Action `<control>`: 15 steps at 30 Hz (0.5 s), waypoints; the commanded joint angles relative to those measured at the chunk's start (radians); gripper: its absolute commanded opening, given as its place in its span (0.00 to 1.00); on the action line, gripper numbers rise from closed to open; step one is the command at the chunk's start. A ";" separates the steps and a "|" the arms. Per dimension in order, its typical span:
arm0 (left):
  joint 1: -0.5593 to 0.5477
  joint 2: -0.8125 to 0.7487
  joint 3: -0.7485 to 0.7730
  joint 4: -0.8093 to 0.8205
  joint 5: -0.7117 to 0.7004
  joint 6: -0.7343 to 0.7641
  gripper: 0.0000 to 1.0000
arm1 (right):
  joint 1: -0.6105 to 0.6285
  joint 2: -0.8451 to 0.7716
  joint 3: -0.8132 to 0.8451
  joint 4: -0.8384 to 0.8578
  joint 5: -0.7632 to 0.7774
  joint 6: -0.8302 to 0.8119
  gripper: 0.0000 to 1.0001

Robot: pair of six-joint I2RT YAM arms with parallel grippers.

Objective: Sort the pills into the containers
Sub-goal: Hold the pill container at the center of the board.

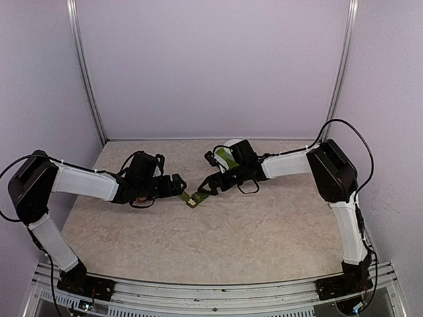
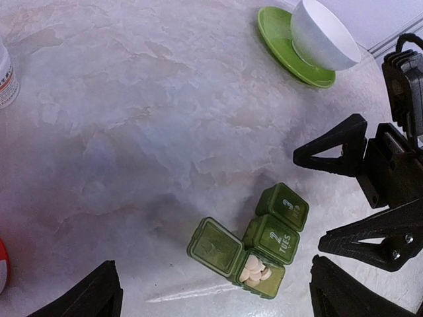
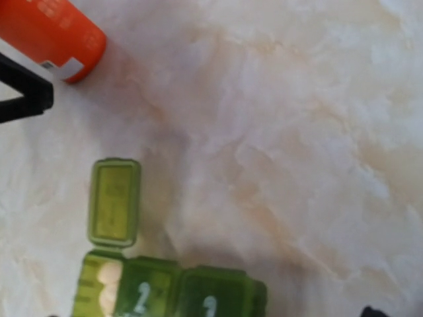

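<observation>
The left pincer (image 1: 180, 187) and right pincer (image 2: 310, 201) gape empty; the containers (image 2: 264, 241) look light, stiff, slippery, so pinch the strip's long sides

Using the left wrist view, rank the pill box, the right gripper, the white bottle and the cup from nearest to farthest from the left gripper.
1. The pill box, just ahead between the left gripper's open jaws.
2. The right gripper, just right of the box.
3. The white bottle, far left edge, and the cup, upper right: too close to call.
</observation>
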State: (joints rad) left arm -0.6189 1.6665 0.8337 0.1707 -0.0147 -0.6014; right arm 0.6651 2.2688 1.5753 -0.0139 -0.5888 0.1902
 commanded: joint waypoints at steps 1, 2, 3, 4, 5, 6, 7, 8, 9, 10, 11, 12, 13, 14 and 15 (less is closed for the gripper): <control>0.018 0.035 -0.031 0.137 0.050 -0.017 0.96 | -0.005 0.043 0.038 0.005 -0.037 -0.020 0.94; 0.020 0.044 -0.033 0.153 0.058 -0.021 0.96 | -0.005 0.050 0.037 0.010 -0.042 -0.018 0.91; 0.024 0.054 -0.032 0.164 0.068 -0.025 0.95 | -0.005 0.056 0.037 0.014 -0.045 -0.015 0.89; 0.024 0.062 -0.030 0.176 0.077 -0.027 0.95 | -0.006 0.064 0.037 0.019 -0.049 -0.011 0.88; 0.024 0.071 -0.029 0.187 0.080 -0.028 0.95 | -0.006 0.069 0.037 0.024 -0.054 -0.007 0.85; 0.024 0.079 -0.027 0.193 0.080 -0.026 0.95 | -0.005 0.074 0.035 0.034 -0.061 -0.003 0.84; 0.025 0.088 -0.024 0.201 0.080 -0.026 0.94 | -0.005 0.079 0.033 0.041 -0.066 0.002 0.82; 0.025 0.099 -0.022 0.209 0.085 -0.023 0.94 | -0.005 0.084 0.031 0.049 -0.074 0.007 0.81; 0.026 0.107 -0.022 0.219 0.087 -0.023 0.94 | -0.005 0.093 0.030 0.059 -0.082 0.014 0.80; 0.027 0.114 -0.022 0.232 0.089 -0.022 0.94 | -0.005 0.098 0.027 0.069 -0.091 0.022 0.79; 0.026 0.122 -0.022 0.243 0.092 -0.021 0.93 | -0.006 0.103 0.023 0.080 -0.096 0.030 0.79; 0.026 0.129 -0.024 0.256 0.097 -0.022 0.93 | -0.006 0.107 0.019 0.089 -0.098 0.040 0.78; 0.026 0.134 -0.027 0.269 0.102 -0.021 0.93 | -0.005 0.110 0.016 0.097 -0.098 0.045 0.76; 0.026 0.141 -0.027 0.276 0.103 -0.023 0.93 | -0.004 0.113 0.013 0.106 -0.098 0.051 0.75; 0.026 0.148 -0.027 0.282 0.108 -0.023 0.93 | -0.004 0.115 0.009 0.111 -0.098 0.057 0.72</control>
State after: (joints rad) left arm -0.5968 1.7863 0.8120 0.3752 0.0677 -0.6247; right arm 0.6655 2.3455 1.5906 0.0624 -0.6659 0.2096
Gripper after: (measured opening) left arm 0.928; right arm 0.755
